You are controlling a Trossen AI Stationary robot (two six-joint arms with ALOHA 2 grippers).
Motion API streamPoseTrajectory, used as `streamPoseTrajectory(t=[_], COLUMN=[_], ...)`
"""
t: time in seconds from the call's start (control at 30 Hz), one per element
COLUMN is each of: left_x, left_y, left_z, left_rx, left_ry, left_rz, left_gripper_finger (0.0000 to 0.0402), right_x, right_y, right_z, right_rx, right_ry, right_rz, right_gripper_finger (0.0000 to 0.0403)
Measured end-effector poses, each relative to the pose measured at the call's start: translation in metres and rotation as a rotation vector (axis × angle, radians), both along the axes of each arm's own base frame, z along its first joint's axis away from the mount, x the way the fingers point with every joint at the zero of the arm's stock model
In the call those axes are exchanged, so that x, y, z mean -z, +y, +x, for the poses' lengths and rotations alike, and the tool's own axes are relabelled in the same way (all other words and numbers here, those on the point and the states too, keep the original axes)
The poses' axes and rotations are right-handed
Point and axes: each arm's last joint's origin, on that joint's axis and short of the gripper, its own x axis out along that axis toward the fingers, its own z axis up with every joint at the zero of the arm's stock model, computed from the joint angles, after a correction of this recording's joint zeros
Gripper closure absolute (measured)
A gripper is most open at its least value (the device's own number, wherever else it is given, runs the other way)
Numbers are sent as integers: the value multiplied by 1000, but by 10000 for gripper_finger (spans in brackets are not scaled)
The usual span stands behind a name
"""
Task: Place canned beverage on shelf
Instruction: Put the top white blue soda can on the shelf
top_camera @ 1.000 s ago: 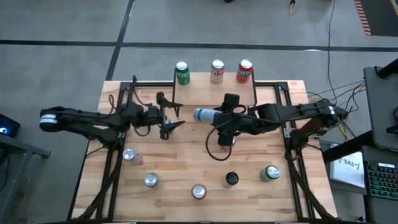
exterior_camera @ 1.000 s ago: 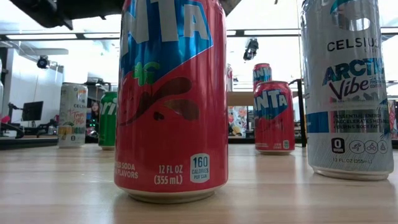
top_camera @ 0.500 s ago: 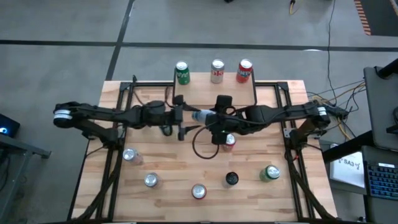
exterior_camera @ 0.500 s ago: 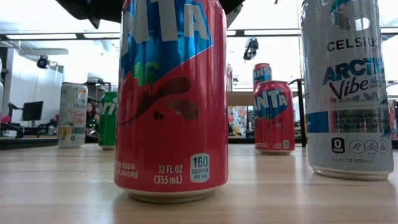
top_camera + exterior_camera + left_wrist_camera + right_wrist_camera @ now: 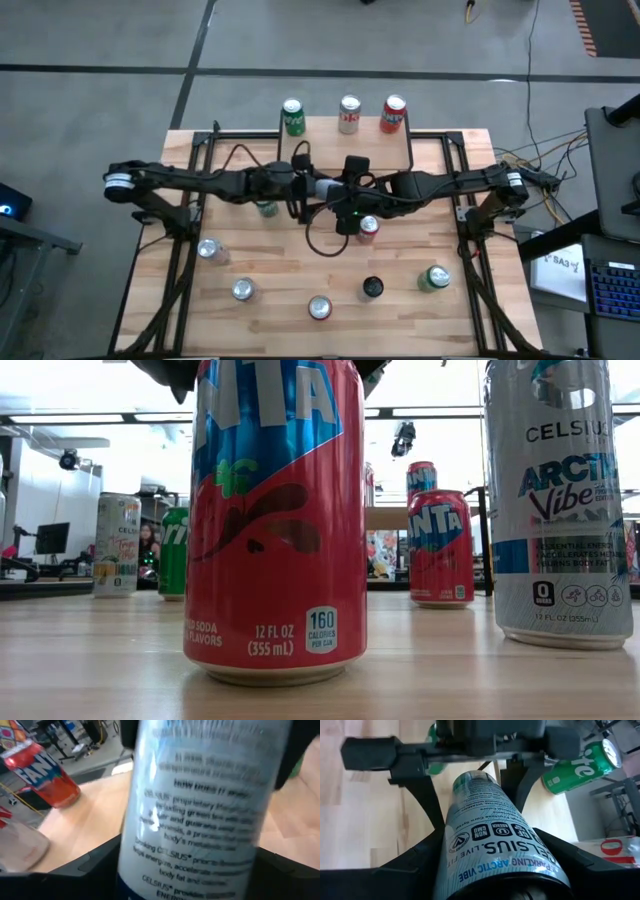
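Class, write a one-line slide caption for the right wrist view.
Right claw holds a Celsius can sideways as the left claw closes around its far end.

Wood counter [image 5: 470, 300] bearing the shelf [image 5: 345, 145], three cans [image 5: 348, 114] behind the shelf, seven in front.

Pale silver-blue Celsius can [image 5: 495, 845], red-and-blue Fanta can [image 5: 277, 520], green Sprite can [image 5: 580, 765].

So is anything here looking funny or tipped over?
Yes: one white Celsius can lies sideways in the air above the table, between the right gripper and the left gripper. Every other can stands upright.
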Motion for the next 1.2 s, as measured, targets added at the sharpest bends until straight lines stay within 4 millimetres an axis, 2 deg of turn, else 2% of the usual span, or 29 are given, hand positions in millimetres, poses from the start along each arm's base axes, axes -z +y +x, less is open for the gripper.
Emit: streamPoseTrajectory(t=[0.2,0.3,0.43,0.57,0.93,1.2], left_x=[2,2,2,3,-11,-8], left_y=[0,-2,-1,-1,-6,-14], left_z=[3,3,2,2,-3,-28], left_rx=[3,9,-16,-21,34,138], left_ry=[13,16,10,5,-87,-220], left_rz=[-9,-5,-38,-48,-96,-131], left_gripper_finger=[144,179,180,180,180,180], right_x=[0,0,-3,-6,-48,-75], right_y=[1,1,1,1,2,12], right_z=[1,1,2,0,-33,-61], right_rx=[-33,-44,-28,-23,-58,-118], right_ry=[-4,-5,-31,-46,-199,-354], right_rz=[40,55,40,51,84,79], right_gripper_finger=[157,122,82,76,79,79])
